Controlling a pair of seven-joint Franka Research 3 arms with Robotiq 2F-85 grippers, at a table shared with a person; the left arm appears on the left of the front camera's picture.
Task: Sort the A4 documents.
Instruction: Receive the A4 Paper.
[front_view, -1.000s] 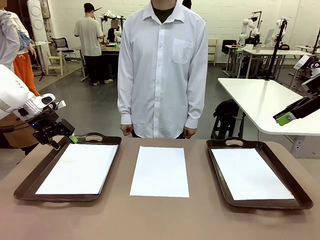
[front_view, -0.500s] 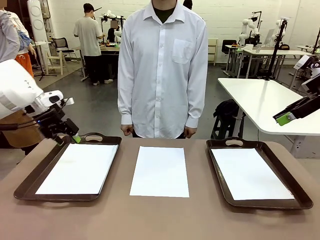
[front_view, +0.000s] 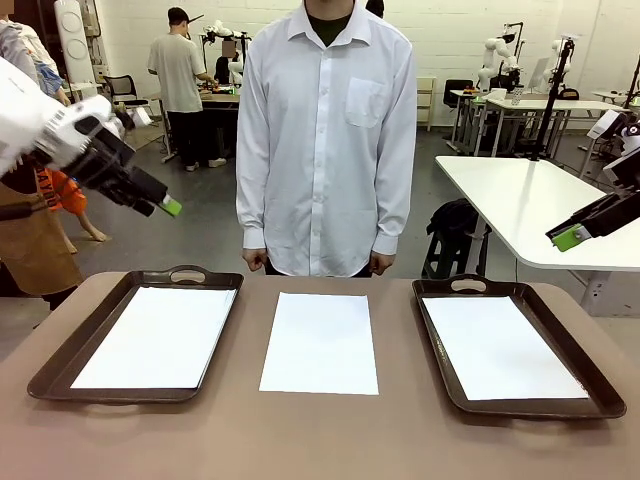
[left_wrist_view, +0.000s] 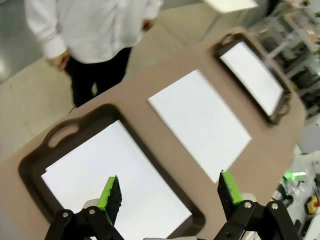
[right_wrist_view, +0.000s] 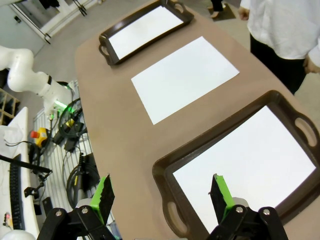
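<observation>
White A4 documents lie flat on the brown table. Overlapping sheets are in the left dark brown tray, one lies bare in the middle, one is in the right tray. My left gripper hangs open and empty, high above the left tray's far corner. Its wrist view looks down on the left sheets and the middle sheet between open green-padded fingers. My right gripper is open, raised off the table's right side, over the right sheet.
A person in a white shirt stands at the far edge with both hands down by the table. A white side table stands at the right behind my right gripper. Bare tabletop runs along the near edge.
My left gripper has risen from the left tray's far-left corner and swung up and away, staying open. The right arm, sheets and person have not moved.
</observation>
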